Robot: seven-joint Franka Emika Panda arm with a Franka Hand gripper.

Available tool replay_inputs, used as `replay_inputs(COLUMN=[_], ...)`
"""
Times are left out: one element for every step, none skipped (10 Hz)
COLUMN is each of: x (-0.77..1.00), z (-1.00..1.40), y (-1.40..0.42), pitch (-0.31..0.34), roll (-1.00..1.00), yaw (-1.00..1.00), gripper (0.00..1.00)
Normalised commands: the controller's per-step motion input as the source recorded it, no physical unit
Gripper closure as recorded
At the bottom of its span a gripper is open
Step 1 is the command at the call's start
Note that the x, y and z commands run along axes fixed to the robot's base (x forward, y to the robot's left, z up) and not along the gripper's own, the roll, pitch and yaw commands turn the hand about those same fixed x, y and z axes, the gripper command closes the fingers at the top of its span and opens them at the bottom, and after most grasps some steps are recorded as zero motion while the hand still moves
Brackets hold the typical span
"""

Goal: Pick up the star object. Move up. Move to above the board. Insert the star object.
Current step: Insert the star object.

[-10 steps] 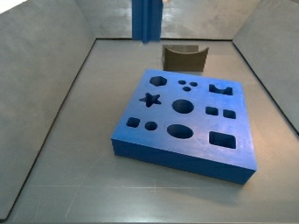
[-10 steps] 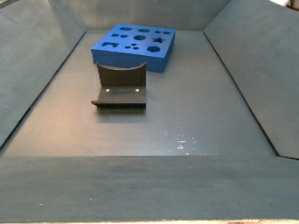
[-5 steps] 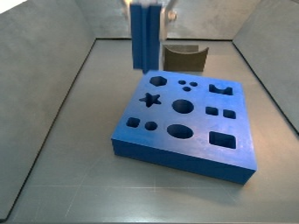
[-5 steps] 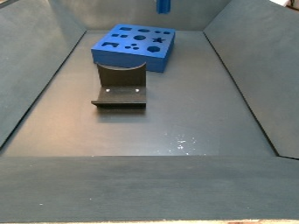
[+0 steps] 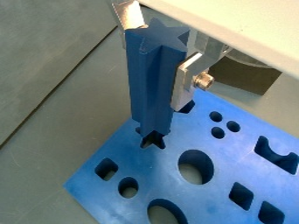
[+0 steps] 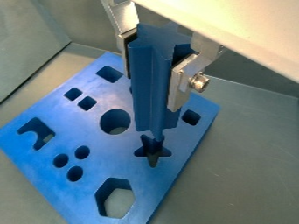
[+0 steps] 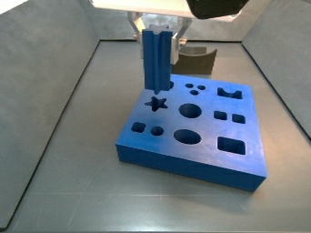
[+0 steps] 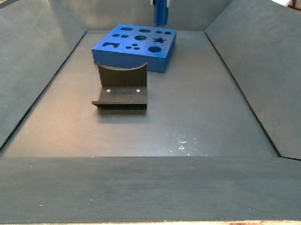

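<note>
Gripper point(image 5: 156, 48) clamped on the upright star object point(image 5: 151, 87), poised over the board point(image 7: 201, 136) with its lower end at the star hole point(image 6: 152, 150). Just behind the board, the fixture point(image 7: 192, 60), the only obstacle nearby. Bare floor point(image 8: 165, 127) around the board, bounded by sloping walls point(image 7: 49, 55).

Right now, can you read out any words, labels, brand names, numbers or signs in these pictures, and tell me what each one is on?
There is no readable text in any view.
The board is plain blue with cut-out holes, no marks.
The star object, held in the gripper above the board's star hole, shows bare ridged sides.
The fixture and the dark olive-brown block carry no label.
The floor and walls show no lettering.
</note>
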Motion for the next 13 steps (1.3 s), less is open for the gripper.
replay_inputs(x=[0.00,0.14,0.09,0.00,0.00,-0.15,0.00,0.13,0.05,0.00,0.00,0.04,0.00], z=[-0.14,-0.57,-0.26,0.00,0.00,-0.09,-0.03,-0.24,0.00,-0.03,-0.19,0.00,0.00], y=[0.00,0.00,0.00,0.00,0.03,0.22,0.00,-0.12,0.00,0.00,-0.18,0.00,0.00], pitch=[-0.029,-0.020,0.000,0.000,0.000,0.000,0.000,0.029,0.131,0.000,0.000,0.014,0.000], roll=[0.00,0.09,0.09,0.02,0.00,0.00,0.02,0.25,0.15,0.01,0.22,0.00,0.01], yaw=[0.00,0.47,0.46,0.00,0.00,0.00,0.00,-0.49,-0.30,0.00,-0.49,0.00,0.00], gripper=[1.00,1.00,1.00,1.00,1.00,1.00,1.00,1.00,1.00,1.00,1.00,1.00,1.00])
